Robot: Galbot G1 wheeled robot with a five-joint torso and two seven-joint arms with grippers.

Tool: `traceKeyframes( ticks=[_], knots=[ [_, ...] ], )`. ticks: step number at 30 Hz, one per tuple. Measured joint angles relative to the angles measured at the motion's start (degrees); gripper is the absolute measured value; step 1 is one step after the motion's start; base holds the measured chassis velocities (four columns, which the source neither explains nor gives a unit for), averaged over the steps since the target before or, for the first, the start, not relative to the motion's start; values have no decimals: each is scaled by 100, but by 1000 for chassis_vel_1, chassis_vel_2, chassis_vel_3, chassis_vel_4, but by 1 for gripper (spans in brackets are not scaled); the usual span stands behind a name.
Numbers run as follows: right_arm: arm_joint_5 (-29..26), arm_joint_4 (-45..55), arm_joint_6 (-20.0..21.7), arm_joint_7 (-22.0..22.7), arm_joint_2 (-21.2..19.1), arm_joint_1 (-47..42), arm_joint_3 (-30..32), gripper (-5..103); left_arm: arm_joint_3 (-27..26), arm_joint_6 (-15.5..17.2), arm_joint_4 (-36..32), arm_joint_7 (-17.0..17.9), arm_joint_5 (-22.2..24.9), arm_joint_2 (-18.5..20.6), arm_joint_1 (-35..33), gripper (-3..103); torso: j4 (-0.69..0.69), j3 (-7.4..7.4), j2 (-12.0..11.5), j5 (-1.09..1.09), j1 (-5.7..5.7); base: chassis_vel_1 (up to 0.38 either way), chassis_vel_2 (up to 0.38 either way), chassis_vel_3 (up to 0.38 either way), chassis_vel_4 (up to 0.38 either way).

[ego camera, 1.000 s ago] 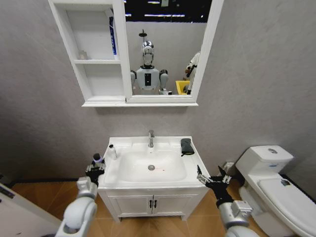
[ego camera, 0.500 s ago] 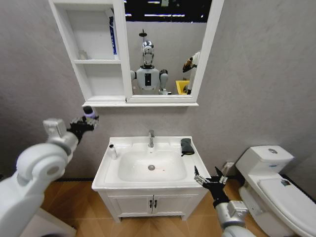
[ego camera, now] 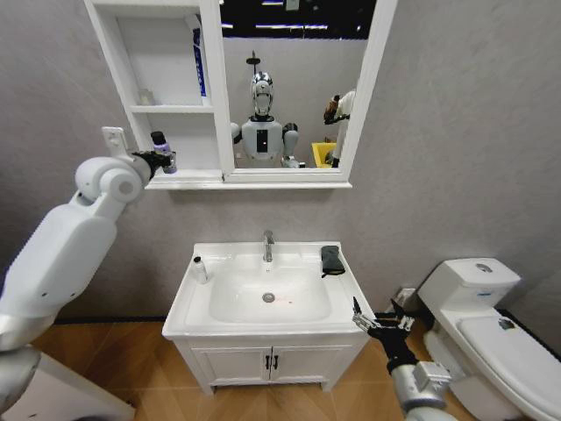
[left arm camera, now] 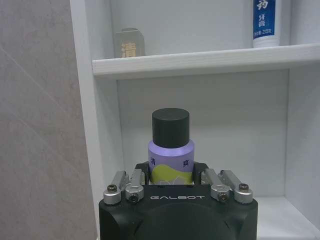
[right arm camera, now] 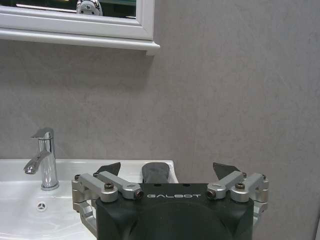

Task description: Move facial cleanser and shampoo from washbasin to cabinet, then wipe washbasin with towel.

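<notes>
My left pincer (left arm camera: 171, 186), matt black plastic with bare metal knuckles, clamps a bottle (left arm camera: 171, 160) with a smooth lilac label and a matt black plastic cap, just in front of the cabinet (ego camera: 180, 132), whose shelves look painted white and satin-smooth. Below the cabinet, the washbasin (ego camera: 263, 303) is glossy white ceramic and its tap (right arm camera: 44, 158) is polished chrome. At the washbasin's back right corner lies a dull dark cloth towel (ego camera: 331, 260). Behind the cabinet, the wall (ego camera: 456, 132) is matt, mottled grey.

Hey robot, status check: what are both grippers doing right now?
Left gripper shut on purple bottle, at cabinet bottom shelf. Right gripper open beside washbasin. Nothing blocking.
</notes>
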State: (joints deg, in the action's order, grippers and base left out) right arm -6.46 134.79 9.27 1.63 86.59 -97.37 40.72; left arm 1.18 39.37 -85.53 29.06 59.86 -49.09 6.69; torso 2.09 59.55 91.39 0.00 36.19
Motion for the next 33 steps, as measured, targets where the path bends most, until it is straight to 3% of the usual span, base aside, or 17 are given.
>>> traceKeyframes(
  ticks=[3,9,15,20,23,25,27,30,32,33],
  knots=[
    [-28,-32,-36,2,-8,-18,44,100,126,-24,629,-149,-200,-323,283,43,0,0,0,0,0,0,0,0,0],
    [-69,-77,-101,2,-7,-31,115,100,230,33,1069,-257,-271,-543,436,43,1,-1,0,0,-1,0,0,0,0],
    [-87,-129,-249,1,15,-138,146,100,256,12,1587,-274,-625,-854,503,40,0,-1,0,0,-1,0,0,0,0],
    [-106,-139,-280,-4,16,-143,234,100,214,-42,1648,-281,-798,-921,491,55,0,-1,0,0,-1,0,0,0,0],
    [-103,-139,-280,-9,12,-119,246,100,115,-81,1521,-280,-873,-891,413,71,0,-1,1,-1,-2,0,0,0,0],
    [-98,-139,-278,-9,16,-114,228,100,75,-89,1393,-273,-875,-849,369,71,0,-1,0,-1,-1,0,0,0,0],
    [-68,-139,-271,-10,32,-99,179,100,-18,-106,964,-217,-865,-716,226,82,0,-1,1,0,-1,0,0,0,0],
    [-51,-144,-267,-10,37,-89,159,100,-55,-119,721,-172,-846,-633,148,88,0,-1,1,-1,-1,0,0,0,0],
    [-26,-153,-249,-12,61,-61,118,100,-236,-135,-85,-5,-659,-331,-190,97,0,-2,1,0,-2,0,0,0,0],
    [-26,-153,-249,-12,61,-61,118,100,-236,-135,-85,-5,-659,-331,-190,97,0,-2,1,0,-2,0,0,0,0]
  ],
)
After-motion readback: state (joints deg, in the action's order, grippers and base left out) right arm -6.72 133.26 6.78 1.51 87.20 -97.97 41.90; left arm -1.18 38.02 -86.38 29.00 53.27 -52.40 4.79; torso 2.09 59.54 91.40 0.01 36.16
